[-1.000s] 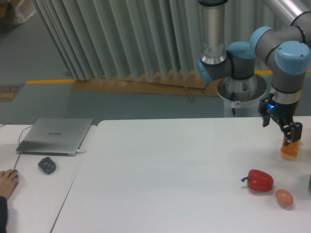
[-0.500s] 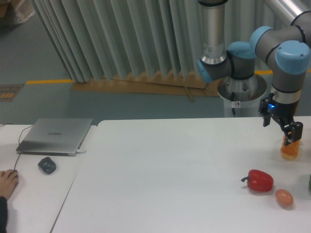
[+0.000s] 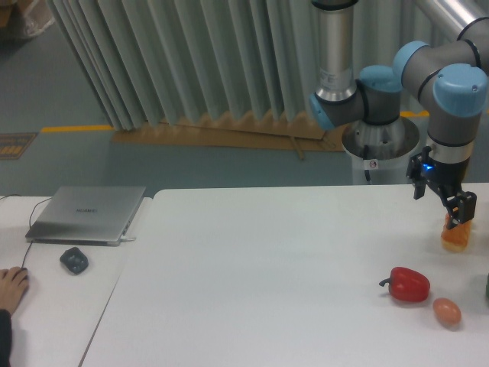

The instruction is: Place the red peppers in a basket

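The red pepper lies on the white table at the right, with its dark stem pointing left. My gripper hangs further back and to the right of it. Only its right fingertip is at the top of a lumpy orange bread-like thing. The jaws are open and not around that thing. The gripper is well apart from the pepper. No basket is in view.
A pinkish-orange egg-shaped thing lies just right of and in front of the pepper. A dark object is cut off at the right edge. A laptop, a mouse and a person's hand are at the far left.
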### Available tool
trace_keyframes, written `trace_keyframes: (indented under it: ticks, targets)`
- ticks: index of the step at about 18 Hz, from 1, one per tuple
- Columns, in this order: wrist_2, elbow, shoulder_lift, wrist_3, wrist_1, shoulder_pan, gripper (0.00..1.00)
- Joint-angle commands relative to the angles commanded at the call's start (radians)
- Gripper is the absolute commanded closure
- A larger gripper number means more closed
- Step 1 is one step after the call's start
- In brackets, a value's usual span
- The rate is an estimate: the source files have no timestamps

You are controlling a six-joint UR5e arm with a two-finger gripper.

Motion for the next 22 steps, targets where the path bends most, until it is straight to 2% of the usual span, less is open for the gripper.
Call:
trace_keyframes:
  ticks: [5,8,10,12,14,16,19,21,22]
  targets:
    - [0.003,0.0,0.002,0.0,0.002,0.0,0.0]
    - [0.0,0.017,-0.003,-0.107,0.011,0.005,0.0]
    - [0.002,0.017,-0.008,-0.172,0.06,0.009,0.0]
    - [0.043,0.049,-0.04,-0.202,0.144,0.012,0.0]
    - [0.095,0.061,-0.063,-0.218,0.15,0.011,0.0]
    - [0.101,0.064,-0.081,-0.195,0.164,0.005,0.0]
    - [0.106,0.106,-0.169,-0.202,0.166,-0.102,0.0]
    - [0.059,0.091,-0.186,-0.192,0.141,-0.138,0.0]
    - [-0.002,0.078,-0.189,-0.187,0.121,-0.147,0.0]
